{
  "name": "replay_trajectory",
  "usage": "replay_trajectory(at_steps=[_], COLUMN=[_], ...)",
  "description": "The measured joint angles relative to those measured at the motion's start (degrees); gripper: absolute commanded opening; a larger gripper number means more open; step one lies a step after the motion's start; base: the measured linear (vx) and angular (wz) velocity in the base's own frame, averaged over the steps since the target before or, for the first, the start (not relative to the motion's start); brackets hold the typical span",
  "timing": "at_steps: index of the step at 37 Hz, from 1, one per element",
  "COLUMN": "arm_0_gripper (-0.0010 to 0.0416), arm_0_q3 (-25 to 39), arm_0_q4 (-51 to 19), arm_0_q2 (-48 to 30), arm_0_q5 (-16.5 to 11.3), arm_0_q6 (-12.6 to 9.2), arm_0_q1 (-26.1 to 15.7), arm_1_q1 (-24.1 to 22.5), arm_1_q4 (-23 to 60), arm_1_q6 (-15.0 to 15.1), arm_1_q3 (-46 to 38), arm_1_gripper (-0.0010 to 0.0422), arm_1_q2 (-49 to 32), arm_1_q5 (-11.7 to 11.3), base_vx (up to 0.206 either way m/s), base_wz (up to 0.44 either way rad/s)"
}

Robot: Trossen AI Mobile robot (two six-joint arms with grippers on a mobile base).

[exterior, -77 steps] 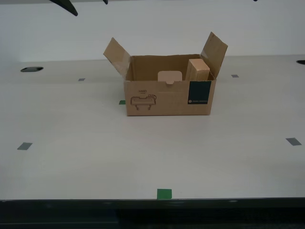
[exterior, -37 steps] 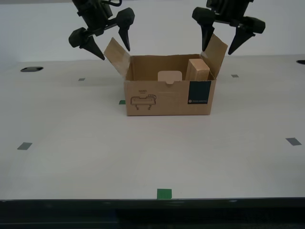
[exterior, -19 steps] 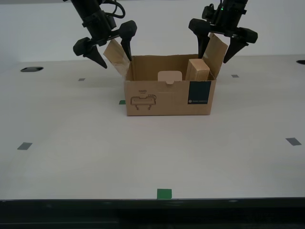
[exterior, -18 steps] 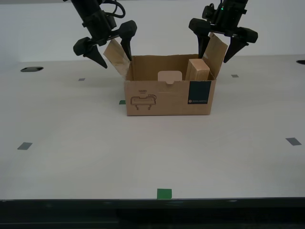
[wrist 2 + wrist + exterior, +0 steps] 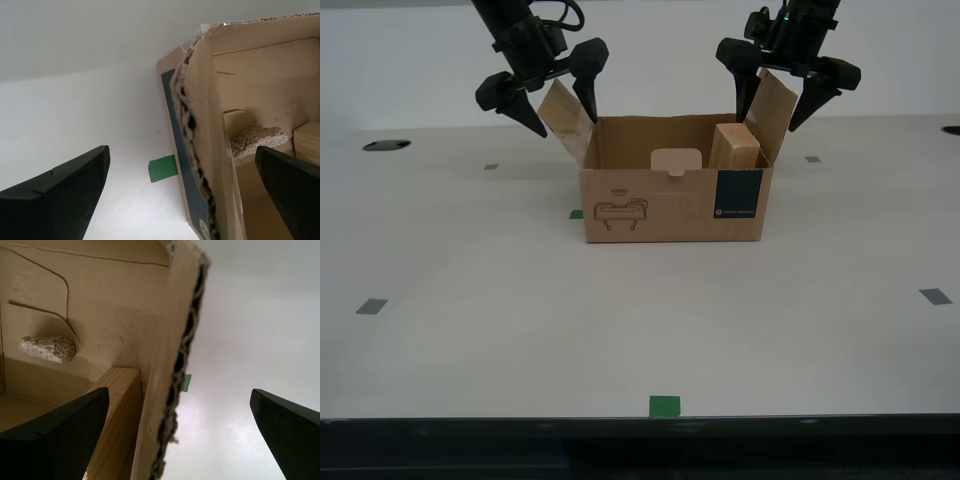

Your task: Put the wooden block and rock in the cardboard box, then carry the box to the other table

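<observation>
While both flaps are straddled by wide-spread fingers, nothing is held yet, so the step in hand is judged to be the grasp of the box before the carry. The tabletop [image 5: 520, 320] is seen below the fingers. The cardboard box [image 5: 660, 205] stands on it, one raised side flap between the fingers of my first gripper [image 5: 768, 115], the other between those of my second gripper [image 5: 565, 122]. The wooden block [image 5: 735, 150] is seen inside, just beyond the flap at my first gripper. The rock [image 5: 48, 348] lies deeper in, against the box's wall. Loading therefore looks done. Next, both pairs of fingers would need to be closed firmly on cardboard and lifted together, evenly.
</observation>
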State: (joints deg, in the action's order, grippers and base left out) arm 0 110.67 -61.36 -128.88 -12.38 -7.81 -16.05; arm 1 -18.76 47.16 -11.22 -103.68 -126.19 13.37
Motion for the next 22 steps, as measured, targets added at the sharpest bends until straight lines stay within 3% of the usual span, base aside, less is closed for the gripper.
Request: replay_trajectory(at_steps=[6, 22], arm_0_gripper=[0.0394, 0.0394], arm_0_q3=[0.0, 0.0], arm_0_q4=[0.1, 0.1], arm_0_q2=[0.0, 0.0], arm_0_q5=[0.0, 0.0], arm_0_q6=[-1.0, -1.0], arm_0_q1=[-0.1, -0.1], arm_1_q1=[0.0, 0.0], arm_1_q4=[0.0, -0.2], arm_1_q6=[0.7, 1.8], arm_1_q3=[0.0, 0.0], arm_1_gripper=[0.0398, 0.0398], arm_1_q2=[0.0, 0.0], arm_1_q5=[0.0, 0.0], base_vx=[0.000, 0.000], base_wz=[0.000, 0.000])
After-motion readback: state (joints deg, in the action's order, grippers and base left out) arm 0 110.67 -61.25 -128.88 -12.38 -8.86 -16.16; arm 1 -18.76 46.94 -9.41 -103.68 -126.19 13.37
